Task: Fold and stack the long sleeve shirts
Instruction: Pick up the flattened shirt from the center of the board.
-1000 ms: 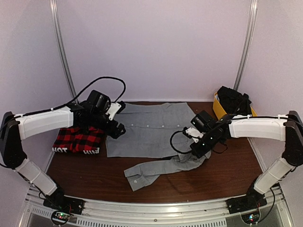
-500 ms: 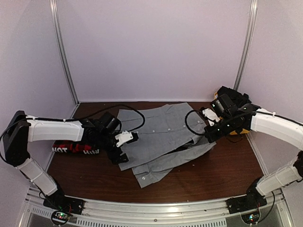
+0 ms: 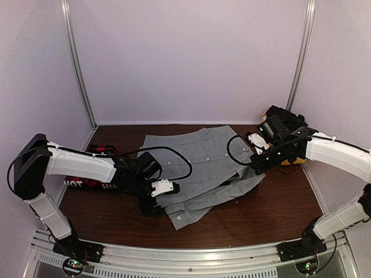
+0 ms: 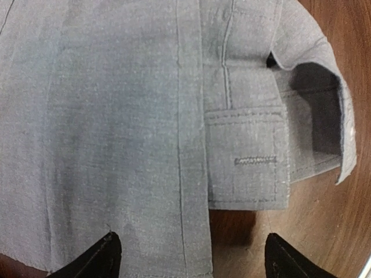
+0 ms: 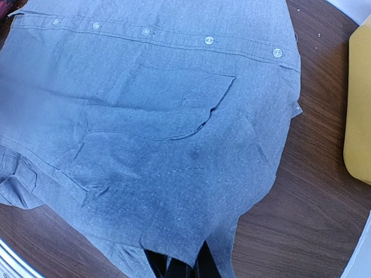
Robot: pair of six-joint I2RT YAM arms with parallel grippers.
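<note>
Partly, the right hand covers grey shirt (plaid shirt half-hidden).

A small enclosed booth seen from above. The back wall is plain and pale lilac, with no windows or markings. The left wall and right wall are the same colour and angle inward towards it. A slim metal post stands in each rear corner, the left post and the right post, both leaning slightly outward as they rise. The surface is dark reddish-brown wood with visible grain. A silver aluminium rail runs along its near edge. Light is soft and even, with a bright glint on the rail.
</note>
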